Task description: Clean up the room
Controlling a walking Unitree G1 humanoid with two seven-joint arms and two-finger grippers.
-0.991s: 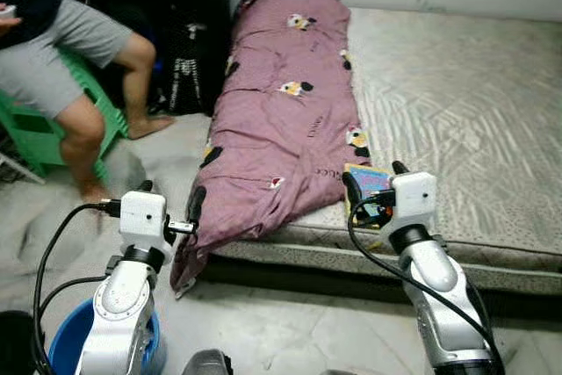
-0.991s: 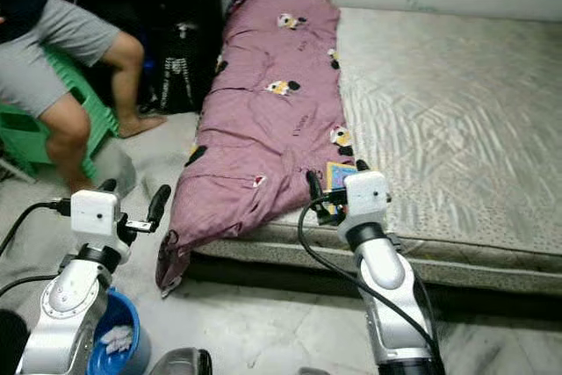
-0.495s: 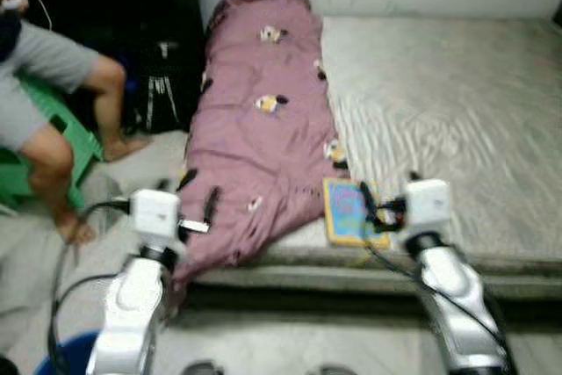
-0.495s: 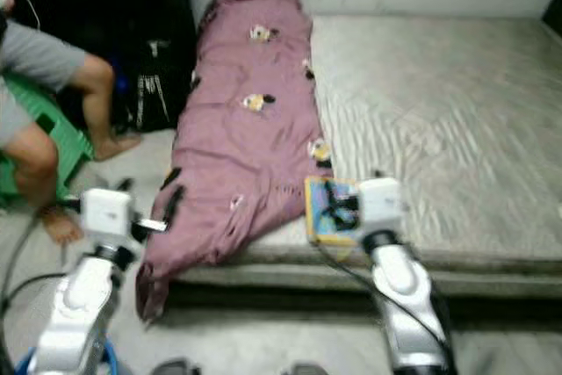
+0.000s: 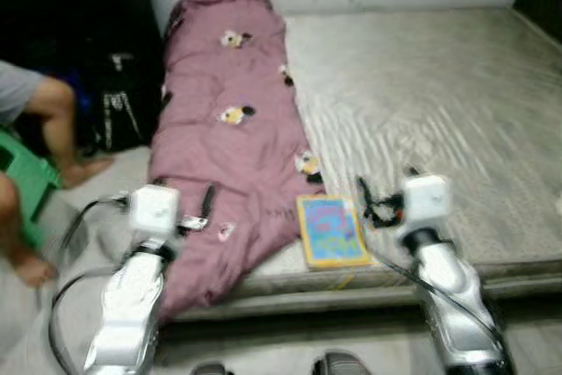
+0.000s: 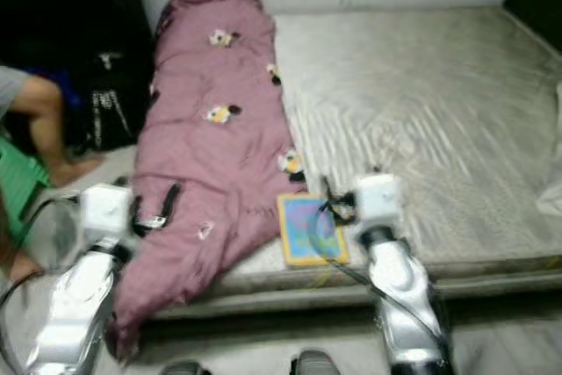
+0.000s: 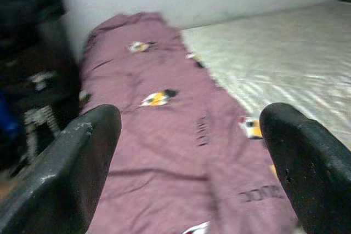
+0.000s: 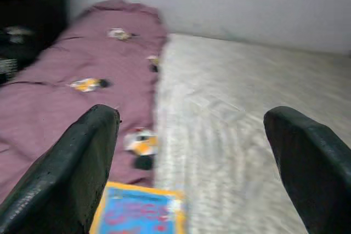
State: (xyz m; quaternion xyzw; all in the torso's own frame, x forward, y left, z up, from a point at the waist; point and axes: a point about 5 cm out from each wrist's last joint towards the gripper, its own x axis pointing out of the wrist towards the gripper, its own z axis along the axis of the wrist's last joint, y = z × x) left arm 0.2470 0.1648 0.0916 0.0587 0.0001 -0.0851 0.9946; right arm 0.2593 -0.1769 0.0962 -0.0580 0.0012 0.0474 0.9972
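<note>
A mauve quilt (image 5: 230, 129) with cartoon prints lies lengthwise on the left part of a bare grey mattress (image 5: 439, 94), its lower end drooping over the front edge. A blue picture book (image 5: 331, 230) with a yellow border rests flat on the mattress near the front edge, beside the quilt. My left gripper (image 7: 189, 130) is open and hovers over the quilt's lower end, nothing between its fingers. My right gripper (image 8: 192, 130) is open too, held above the mattress just right of the book. The pictures are blurred.
A seated person's bare leg (image 5: 53, 111) and a green stool (image 5: 26, 186) are at the far left. Black bags (image 5: 110, 103) stand against the wall beside the bed. A pale cloth (image 6: 553, 182) shows at the right edge.
The whole view has shifted right along the bed, so the person slid to the left edge and the blue bucket left the picture. The book now lies left of my right gripper instead of under it.
</note>
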